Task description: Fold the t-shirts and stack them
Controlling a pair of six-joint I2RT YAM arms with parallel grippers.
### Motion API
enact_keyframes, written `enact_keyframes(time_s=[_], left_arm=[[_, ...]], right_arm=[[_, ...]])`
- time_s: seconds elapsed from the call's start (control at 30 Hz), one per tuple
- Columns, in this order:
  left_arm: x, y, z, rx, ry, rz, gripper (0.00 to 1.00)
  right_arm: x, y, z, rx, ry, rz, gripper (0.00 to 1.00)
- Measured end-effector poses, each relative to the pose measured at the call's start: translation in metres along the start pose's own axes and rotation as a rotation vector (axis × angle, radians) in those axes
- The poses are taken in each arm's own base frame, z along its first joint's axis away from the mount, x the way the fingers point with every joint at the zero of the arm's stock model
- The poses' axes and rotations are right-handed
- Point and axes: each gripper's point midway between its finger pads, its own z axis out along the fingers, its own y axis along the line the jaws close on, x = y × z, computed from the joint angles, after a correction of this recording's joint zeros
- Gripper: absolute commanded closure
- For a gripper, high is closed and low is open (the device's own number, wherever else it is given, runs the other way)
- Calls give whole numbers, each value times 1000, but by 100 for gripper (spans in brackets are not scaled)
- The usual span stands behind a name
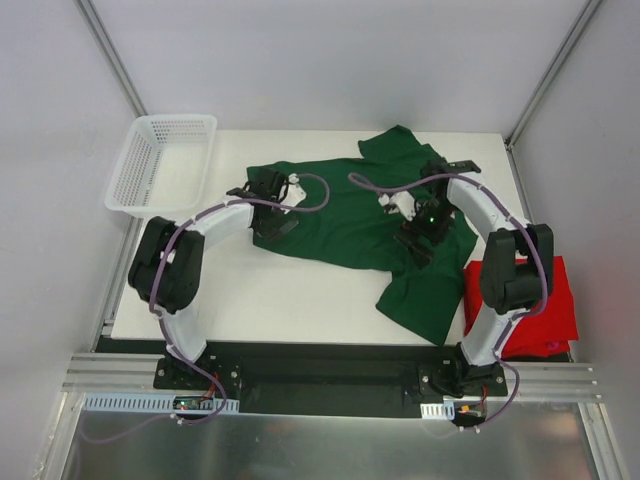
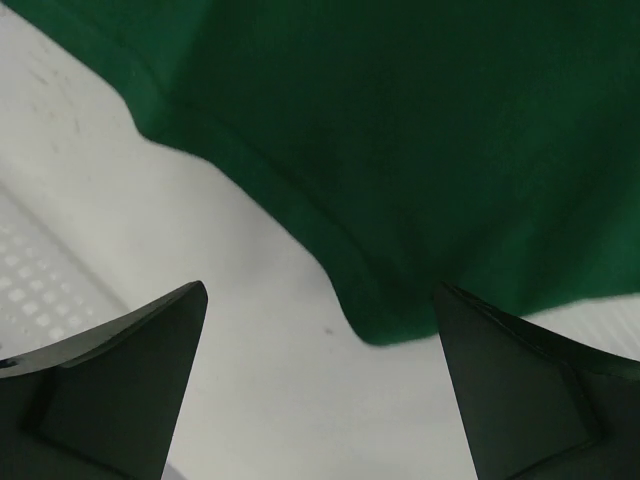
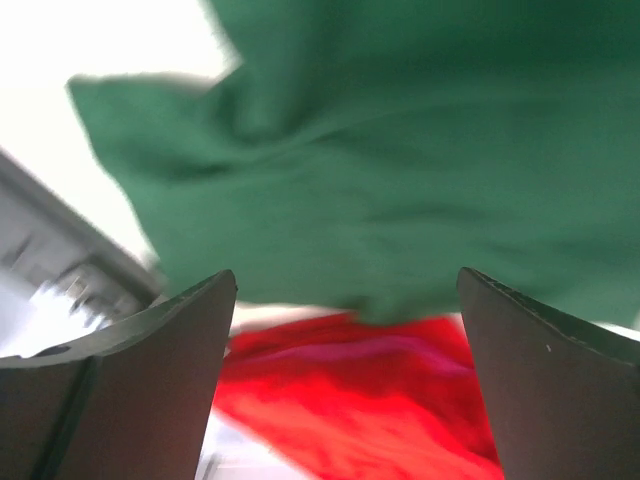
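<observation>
Green t-shirt point(image 1: 350, 222) beside red t-shirt point(image 1: 558, 310)

From above and behind the arm bases, my top camera looks steeply down, far enough back to hold the whole table point(image 1: 300, 300). My left wrist camera sits close over the green shirt point(image 2: 420, 130), at its edge, looking out between its fingers point(image 2: 110, 390). My right wrist camera, as close and blurred, faces the green shirt and the red shirt point(image 3: 380, 400). All three views share the green shirt; top and right wrist share the red shirt.

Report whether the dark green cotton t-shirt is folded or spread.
Spread, not folded: the dark green cotton t-shirt lies rumpled and open across the white table.
</observation>
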Motion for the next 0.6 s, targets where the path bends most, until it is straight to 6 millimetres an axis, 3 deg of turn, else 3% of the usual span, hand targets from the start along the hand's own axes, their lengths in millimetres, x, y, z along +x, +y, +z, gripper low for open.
enact_keyframes(time_s=[0.1,0.2,0.23,0.37,0.43,0.57,0.6], left_arm=[[-2,3,26,41,20,-27,4],[-13,18,40,46,6,-60,14],[-18,23,43,42,-6,-69,31],[-23,34,59,38,-16,-80,65],[-21,34,63,42,-11,-66,74],[-19,34,66,44,-5,-47,100],[-19,33,66,45,-3,-43,100]], right_arm=[[23,33,19,-117,82,-19,4],[34,51,22,-161,104,-33,4],[35,53,20,-160,101,-36,4],[36,56,13,-129,79,-54,4],[38,56,15,-126,86,-58,4],[42,58,26,-117,120,-81,4],[42,58,29,-115,126,-90,4]])
